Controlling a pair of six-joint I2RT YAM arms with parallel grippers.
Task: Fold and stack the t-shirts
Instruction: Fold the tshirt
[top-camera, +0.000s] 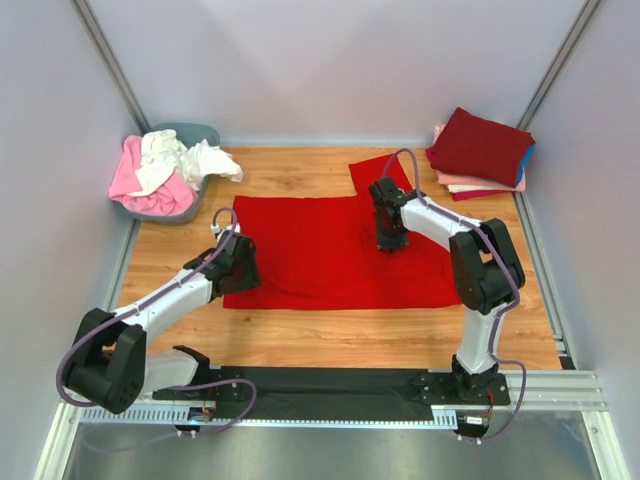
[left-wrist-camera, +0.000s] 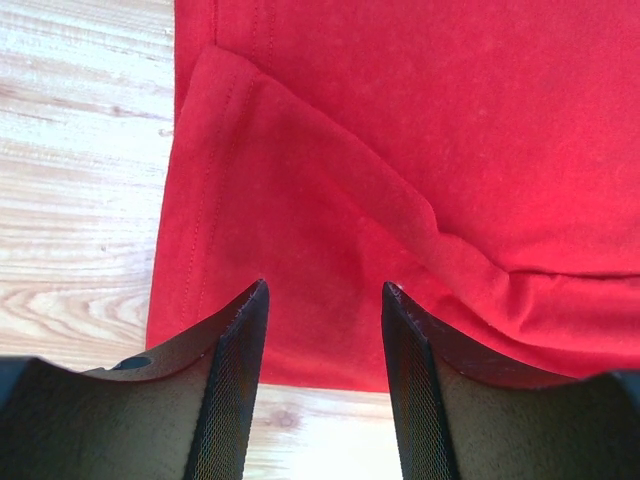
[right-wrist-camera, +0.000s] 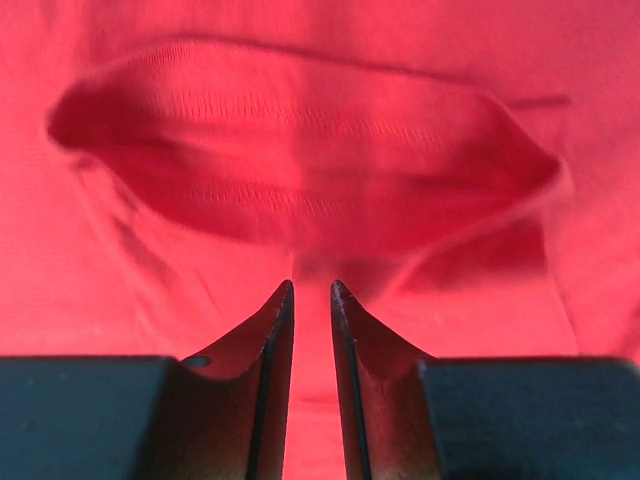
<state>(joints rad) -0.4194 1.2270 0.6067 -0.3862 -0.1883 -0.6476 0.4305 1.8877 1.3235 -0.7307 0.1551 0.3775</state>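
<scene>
The red shirt (top-camera: 320, 260) lies spread flat at the middle of the table (top-camera: 300, 340), one sleeve pointing to the far edge. The left gripper (left-wrist-camera: 325, 290) is at the shirt's left edge, jaws apart over a folded flap near the hem. The right gripper (right-wrist-camera: 312, 285) sits on the shirt's far right part, jaws almost together at a raised fold; I cannot tell whether they pinch it. A folded stack (top-camera: 480, 150) occupies the far right corner; the tub (top-camera: 195, 133) with loose shirts (top-camera: 160, 170) is at the far left.

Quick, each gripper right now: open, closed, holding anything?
Left gripper: open, empty, above the red t-shirt.
Right gripper: jaws nearly closed; grip cannot be told.
</scene>
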